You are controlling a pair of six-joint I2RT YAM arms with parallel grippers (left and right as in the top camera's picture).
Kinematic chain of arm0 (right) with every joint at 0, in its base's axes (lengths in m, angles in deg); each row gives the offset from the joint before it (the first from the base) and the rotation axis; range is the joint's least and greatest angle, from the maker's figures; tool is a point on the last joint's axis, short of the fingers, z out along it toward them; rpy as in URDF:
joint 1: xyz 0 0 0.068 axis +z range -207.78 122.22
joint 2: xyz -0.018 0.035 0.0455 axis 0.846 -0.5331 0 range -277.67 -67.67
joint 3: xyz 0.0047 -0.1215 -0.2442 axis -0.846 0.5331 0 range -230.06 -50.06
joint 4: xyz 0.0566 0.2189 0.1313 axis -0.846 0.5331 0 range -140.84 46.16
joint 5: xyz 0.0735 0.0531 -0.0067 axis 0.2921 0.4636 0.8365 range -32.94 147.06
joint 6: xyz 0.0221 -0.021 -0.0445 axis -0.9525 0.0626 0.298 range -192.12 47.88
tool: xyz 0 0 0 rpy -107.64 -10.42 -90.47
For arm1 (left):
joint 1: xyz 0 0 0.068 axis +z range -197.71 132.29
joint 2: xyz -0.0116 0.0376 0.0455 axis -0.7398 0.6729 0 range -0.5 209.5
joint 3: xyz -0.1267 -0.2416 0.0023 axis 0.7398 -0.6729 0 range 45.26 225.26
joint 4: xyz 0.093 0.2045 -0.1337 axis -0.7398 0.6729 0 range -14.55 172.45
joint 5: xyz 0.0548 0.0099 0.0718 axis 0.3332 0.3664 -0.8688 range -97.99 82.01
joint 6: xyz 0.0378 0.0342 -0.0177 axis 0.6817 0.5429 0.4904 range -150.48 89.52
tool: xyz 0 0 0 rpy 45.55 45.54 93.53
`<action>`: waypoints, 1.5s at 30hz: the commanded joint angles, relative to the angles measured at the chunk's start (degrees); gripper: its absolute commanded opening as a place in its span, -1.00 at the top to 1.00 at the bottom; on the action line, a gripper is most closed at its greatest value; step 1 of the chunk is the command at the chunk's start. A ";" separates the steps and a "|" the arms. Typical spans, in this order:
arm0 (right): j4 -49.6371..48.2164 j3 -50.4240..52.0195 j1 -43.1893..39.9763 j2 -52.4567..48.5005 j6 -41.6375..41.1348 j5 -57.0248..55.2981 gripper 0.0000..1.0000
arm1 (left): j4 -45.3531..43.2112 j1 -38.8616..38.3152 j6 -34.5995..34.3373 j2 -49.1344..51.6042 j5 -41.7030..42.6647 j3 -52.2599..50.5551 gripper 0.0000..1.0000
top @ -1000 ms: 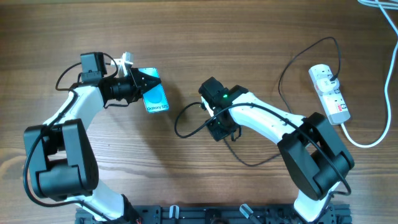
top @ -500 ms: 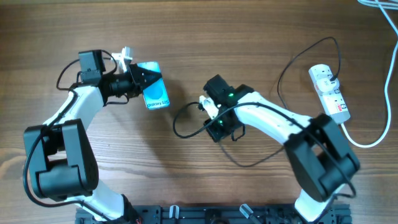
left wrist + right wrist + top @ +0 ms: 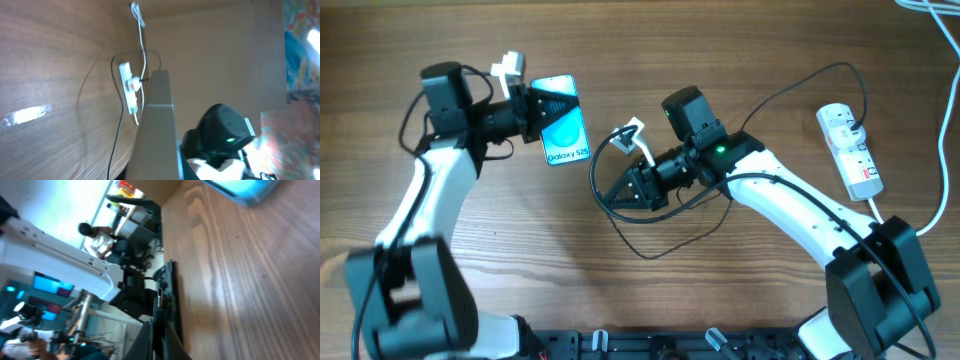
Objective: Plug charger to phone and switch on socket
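Note:
The phone point(image 3: 567, 140), teal screen up, is held at its top end by my left gripper point(image 3: 552, 108), which is shut on it. In the left wrist view the phone point(image 3: 157, 130) shows edge-on between the jaws. My right gripper point(image 3: 612, 193) points left, a little right of and below the phone, and is shut on the plug end of the black charger cable point(image 3: 650, 250). In the right wrist view the dark plug point(image 3: 160, 322) sticks out between the shut jaws point(image 3: 161, 339), with the phone's teal edge point(image 3: 245, 190) at the top. The white socket point(image 3: 850, 150) lies at the far right.
The black cable loops under my right arm and runs up in an arc to the socket. A thick white cord point(image 3: 920, 225) curves off the socket along the right edge. The socket also shows far off in the left wrist view point(image 3: 129, 87).
My left arm has swung back and up with the phone. My right gripper has turned to point left at the phone, carrying the plug end up off the table.

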State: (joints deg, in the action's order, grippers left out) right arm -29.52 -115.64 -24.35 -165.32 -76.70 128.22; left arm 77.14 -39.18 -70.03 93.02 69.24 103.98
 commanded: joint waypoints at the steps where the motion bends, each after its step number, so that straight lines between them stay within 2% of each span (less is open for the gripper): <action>1: -2.05 -0.37 0.09 0.02 -1.40 9.07 0.91 | -0.22 -2.05 -3.74 -8.48 -4.70 0.42 0.91; 6: -6.69 -0.37 0.09 0.02 -3.82 11.93 0.91 | -0.24 -5.42 -4.87 -10.36 -4.72 0.42 0.91; 12: -19.32 -0.39 0.09 0.02 -18.08 10.99 0.91 | -0.31 -5.70 -6.16 -10.36 -4.90 0.42 0.91; 15: -22.03 -0.39 0.09 0.02 -22.71 7.93 0.91 | -0.26 -5.70 -6.64 -10.36 -4.72 0.42 0.92; 19: -23.06 -0.39 0.07 0.02 -27.87 3.61 0.91 | -3.96 -5.70 -12.52 -10.38 -4.90 0.42 0.91; 21: -27.45 -0.39 0.07 0.02 -31.61 3.87 0.91 | -11.56 -5.70 -19.23 -10.38 -4.90 0.42 0.92; 22: -32.76 -0.39 0.07 0.02 -34.86 5.97 0.91 | -15.34 -5.70 -22.62 -10.38 -4.85 0.42 0.92; 23: -35.91 -0.39 0.07 0.02 -36.59 7.65 0.91 | -17.09 -5.70 -23.96 -10.38 -4.87 0.42 0.92; 25: -40.04 -0.39 0.07 0.04 -39.28 9.51 0.91 | -17.14 -5.70 -23.93 -10.38 -4.63 0.42 0.91; 34: -41.48 -0.39 -2.21 0.04 -42.21 13.11 0.91 | -19.32 -7.21 -25.55 -15.69 -8.44 0.42 0.92; 39: -42.58 -0.39 -2.34 0.04 -43.25 14.97 0.91 | -19.08 -7.96 -22.10 -15.89 -9.86 0.42 0.92; 42: -46.42 -0.39 -2.34 0.04 -45.90 17.05 0.91 | -19.04 -7.93 -19.12 -15.89 -9.88 0.42 0.92; 45: -47.01 -0.39 -2.34 0.04 -46.42 18.10 0.92 | -19.06 -7.21 -19.19 -15.89 -12.52 0.42 0.92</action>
State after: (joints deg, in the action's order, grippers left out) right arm -76.01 -115.34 -26.78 -165.32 -122.03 143.19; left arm 58.50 -47.07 -90.94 77.81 59.53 103.83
